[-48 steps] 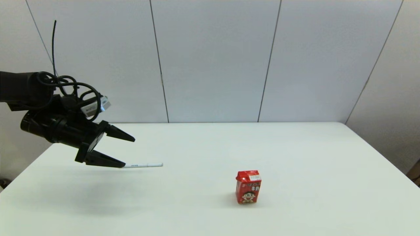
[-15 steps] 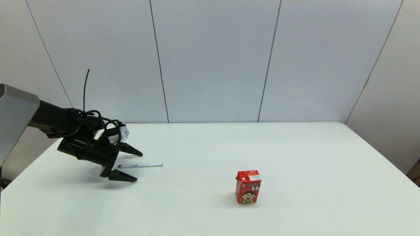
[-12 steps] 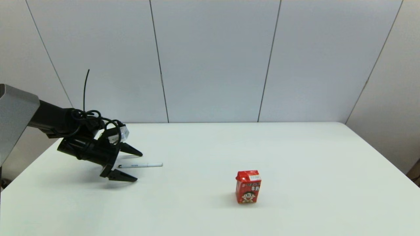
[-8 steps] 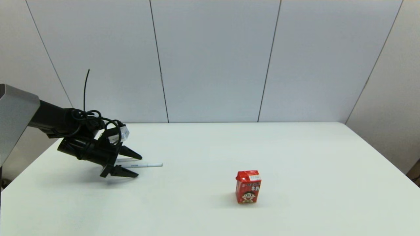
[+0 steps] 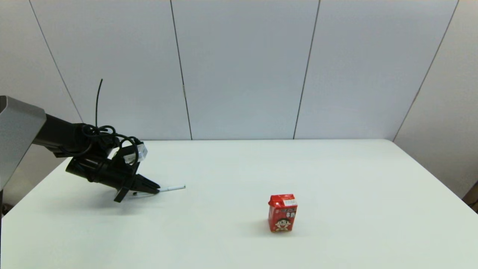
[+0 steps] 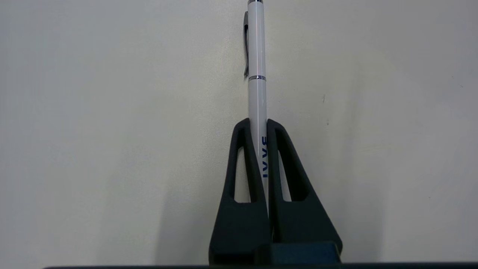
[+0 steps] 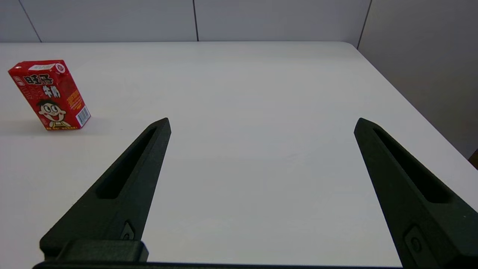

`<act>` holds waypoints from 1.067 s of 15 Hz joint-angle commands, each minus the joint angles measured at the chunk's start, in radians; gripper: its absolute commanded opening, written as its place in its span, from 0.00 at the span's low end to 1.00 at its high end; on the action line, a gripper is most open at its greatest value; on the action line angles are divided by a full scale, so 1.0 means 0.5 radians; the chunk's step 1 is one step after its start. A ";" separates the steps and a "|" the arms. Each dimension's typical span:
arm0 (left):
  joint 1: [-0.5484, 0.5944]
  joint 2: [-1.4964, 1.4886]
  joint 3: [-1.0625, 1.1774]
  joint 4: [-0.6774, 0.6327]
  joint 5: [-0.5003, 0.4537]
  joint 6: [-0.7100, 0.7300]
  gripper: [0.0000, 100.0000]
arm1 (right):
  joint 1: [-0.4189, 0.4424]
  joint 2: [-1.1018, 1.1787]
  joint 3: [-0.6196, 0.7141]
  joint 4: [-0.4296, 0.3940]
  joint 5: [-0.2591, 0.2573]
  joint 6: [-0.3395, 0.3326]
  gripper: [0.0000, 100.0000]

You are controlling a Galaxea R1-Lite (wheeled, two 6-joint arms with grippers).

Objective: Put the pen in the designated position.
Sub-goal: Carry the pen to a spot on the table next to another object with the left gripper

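Pen (image 6: 257, 56) clamped in left end effector (image 5: 155, 188) — capped end protruding; right end effector (image 7: 261, 125) spread.

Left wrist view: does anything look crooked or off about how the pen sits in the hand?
Nothing stands out. The left hand is shut on the pen, which runs straight out between the fingers, low over the white table. The red carton stands upright, well clear.

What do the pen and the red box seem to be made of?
The pen looks like glossy white plastic: light streaks run along it, and its ring and clip look like shiny metal. The left claw is shut on it. The red box looks like printed coated cardboard, with folded edges and a barcode.
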 commanded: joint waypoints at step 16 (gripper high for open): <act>-0.042 -0.400 0.004 0.067 -0.056 -0.079 0.00 | 0.000 -0.001 0.025 -0.001 0.000 0.000 1.00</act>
